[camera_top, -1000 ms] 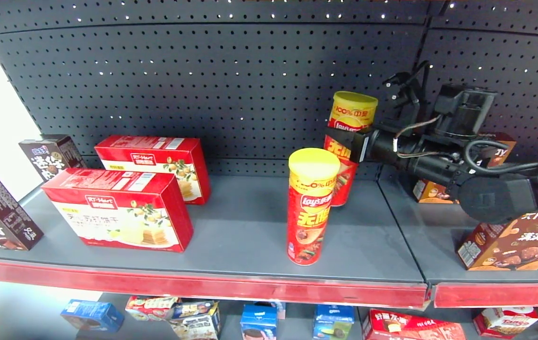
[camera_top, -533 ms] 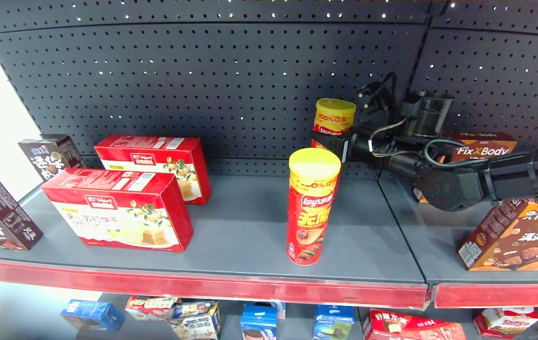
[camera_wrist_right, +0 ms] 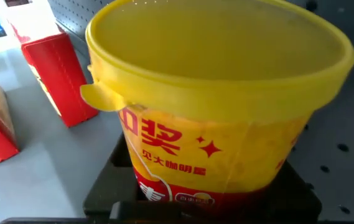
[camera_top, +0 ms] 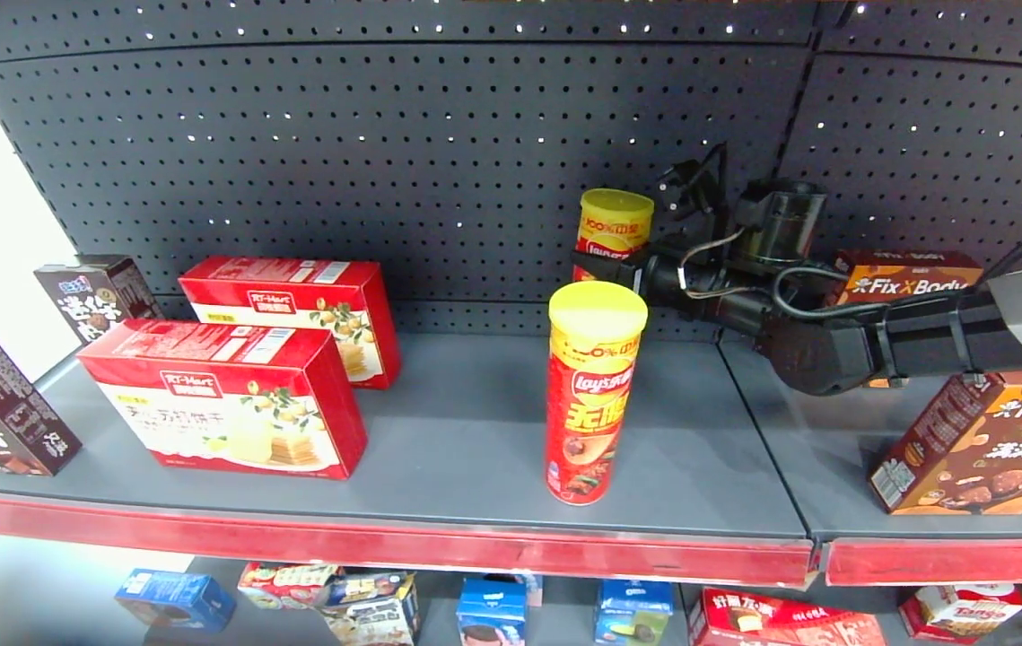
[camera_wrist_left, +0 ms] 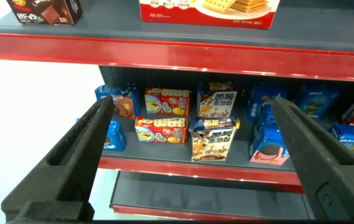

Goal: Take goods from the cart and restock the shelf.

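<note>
Gripping the chip can (camera_top: 615,224) below its lid, the right pincer (camera_top: 607,266) was closed on a seemingly light, stiff, crushable tube.

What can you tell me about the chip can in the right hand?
The chip can is a tube with a yellow plastic lid that has a small pull tab, a yellow band under the lid and red below. It stands roughly upright near the back panel, behind the other can on the shelf. The right hand clamps it just below that band. Its lower part is hidden, so I cannot tell whether it rests on the shelf.
</note>
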Available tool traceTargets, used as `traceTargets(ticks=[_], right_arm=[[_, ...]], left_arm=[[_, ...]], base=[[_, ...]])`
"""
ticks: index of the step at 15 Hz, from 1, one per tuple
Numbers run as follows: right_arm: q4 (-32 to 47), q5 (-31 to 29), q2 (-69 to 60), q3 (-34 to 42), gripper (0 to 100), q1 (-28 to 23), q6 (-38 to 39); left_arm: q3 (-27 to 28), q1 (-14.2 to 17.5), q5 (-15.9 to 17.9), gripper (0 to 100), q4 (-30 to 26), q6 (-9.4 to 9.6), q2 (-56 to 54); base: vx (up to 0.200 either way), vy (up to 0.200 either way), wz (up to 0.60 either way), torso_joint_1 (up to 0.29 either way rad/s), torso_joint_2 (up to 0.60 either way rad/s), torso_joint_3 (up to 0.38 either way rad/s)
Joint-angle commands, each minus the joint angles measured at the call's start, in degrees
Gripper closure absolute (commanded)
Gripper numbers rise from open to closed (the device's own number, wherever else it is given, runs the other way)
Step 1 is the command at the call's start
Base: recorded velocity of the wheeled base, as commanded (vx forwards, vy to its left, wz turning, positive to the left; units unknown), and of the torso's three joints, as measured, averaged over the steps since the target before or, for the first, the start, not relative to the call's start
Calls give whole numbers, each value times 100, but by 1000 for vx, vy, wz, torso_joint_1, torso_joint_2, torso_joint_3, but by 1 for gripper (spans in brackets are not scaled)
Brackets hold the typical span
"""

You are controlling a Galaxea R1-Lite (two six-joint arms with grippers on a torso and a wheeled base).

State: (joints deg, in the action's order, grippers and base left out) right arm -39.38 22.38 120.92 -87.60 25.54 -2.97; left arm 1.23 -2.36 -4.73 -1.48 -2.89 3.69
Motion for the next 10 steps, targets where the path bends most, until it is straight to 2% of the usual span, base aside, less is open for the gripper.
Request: traceTargets(ticks=[1, 10], right_arm=[[0, 3, 90, -73, 100, 4, -1], [9, 144, 274, -187, 100, -49, -204]], left_arm=[[0, -1, -2, 0, -2, -1, 9], [0, -1, -2, 0, -2, -1, 9]], base=[[0, 0, 0, 0, 0, 0], [0, 0, 0, 0, 0, 0]])
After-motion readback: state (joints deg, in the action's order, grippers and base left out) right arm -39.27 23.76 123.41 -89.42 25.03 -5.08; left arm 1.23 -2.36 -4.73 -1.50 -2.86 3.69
